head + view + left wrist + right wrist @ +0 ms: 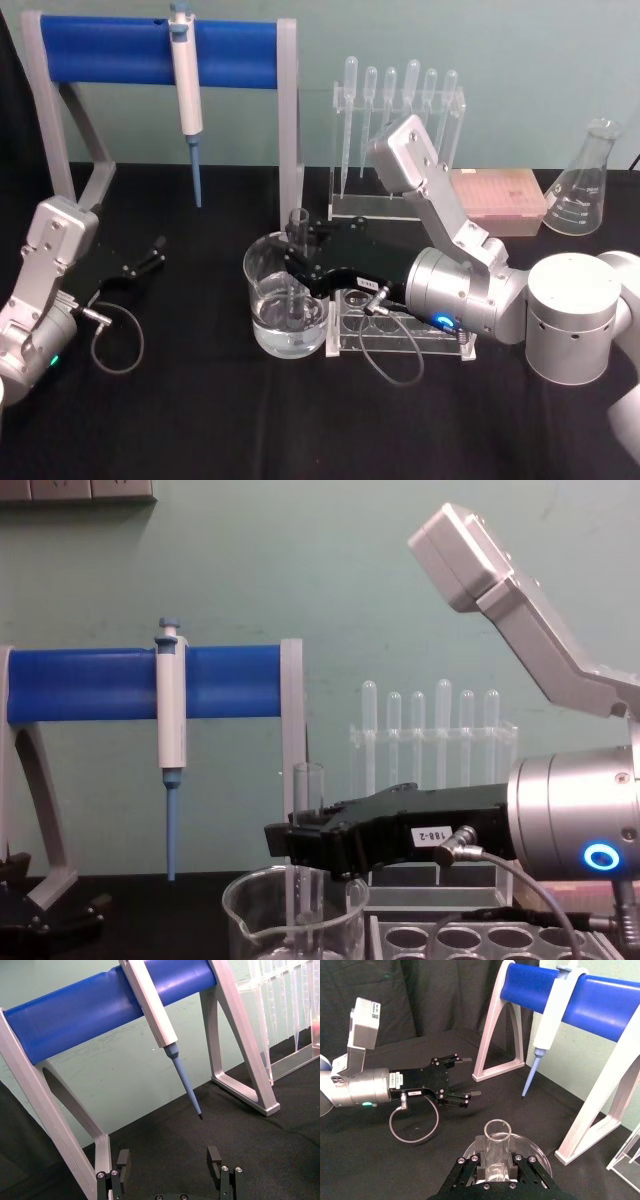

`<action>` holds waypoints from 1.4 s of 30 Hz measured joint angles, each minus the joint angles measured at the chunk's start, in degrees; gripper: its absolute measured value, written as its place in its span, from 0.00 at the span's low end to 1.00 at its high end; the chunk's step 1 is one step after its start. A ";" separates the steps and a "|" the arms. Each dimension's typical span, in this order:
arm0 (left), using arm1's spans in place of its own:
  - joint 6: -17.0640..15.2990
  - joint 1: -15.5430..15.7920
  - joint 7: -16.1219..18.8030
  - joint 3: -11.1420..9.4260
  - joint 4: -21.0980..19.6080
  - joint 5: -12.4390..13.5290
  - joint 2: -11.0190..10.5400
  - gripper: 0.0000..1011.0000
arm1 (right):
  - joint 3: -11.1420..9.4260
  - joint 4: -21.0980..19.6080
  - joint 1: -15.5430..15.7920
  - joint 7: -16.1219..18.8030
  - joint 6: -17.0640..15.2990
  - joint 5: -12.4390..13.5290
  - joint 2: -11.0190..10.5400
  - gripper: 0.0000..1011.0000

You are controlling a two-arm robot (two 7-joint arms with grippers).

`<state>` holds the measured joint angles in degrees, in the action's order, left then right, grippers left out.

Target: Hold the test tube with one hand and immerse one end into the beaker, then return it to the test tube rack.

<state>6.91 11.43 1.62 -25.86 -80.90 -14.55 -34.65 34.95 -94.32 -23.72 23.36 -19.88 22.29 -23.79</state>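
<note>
Immersion looks done: the black right gripper [298,240] clamps the long clear glass test tube [307,780] upright, lower end inside the wide clear glass beaker [258,290], leaving its return to the clear test tube rack [440,335]; the black left gripper [470,1077] sits parked aside, jaws apart.

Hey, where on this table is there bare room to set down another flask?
Bare table along the front edge, before the beaker and rack, and between the left gripper and beaker. Crowded: the right gripper holds the tube in the beaker, rack beside it.
</note>
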 joint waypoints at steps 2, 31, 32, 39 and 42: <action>0.00 0.00 0.00 0.00 0.00 0.00 0.00 0.99 | -0.11 0.09 0.15 0.03 0.00 -0.12 0.13 0.22; 0.00 0.00 0.00 0.00 0.00 0.00 0.00 0.99 | -1.72 0.75 2.03 0.63 -0.08 -2.76 1.39 0.22; 0.00 0.00 0.00 0.00 0.00 0.00 0.00 0.99 | -1.75 0.77 2.05 0.62 -0.08 -2.78 1.41 0.22; 0.00 0.00 0.00 0.00 0.00 0.00 0.00 0.99 | -1.71 0.77 2.02 0.62 -0.11 -2.77 1.39 0.22; 0.00 0.00 0.00 0.00 0.00 0.00 0.00 0.99 | -1.70 0.77 2.01 0.62 -0.13 -2.76 1.39 0.22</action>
<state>6.91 11.43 1.62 -25.86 -80.90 -14.55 -34.65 33.25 -93.55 -21.72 23.98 -20.01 19.53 -22.41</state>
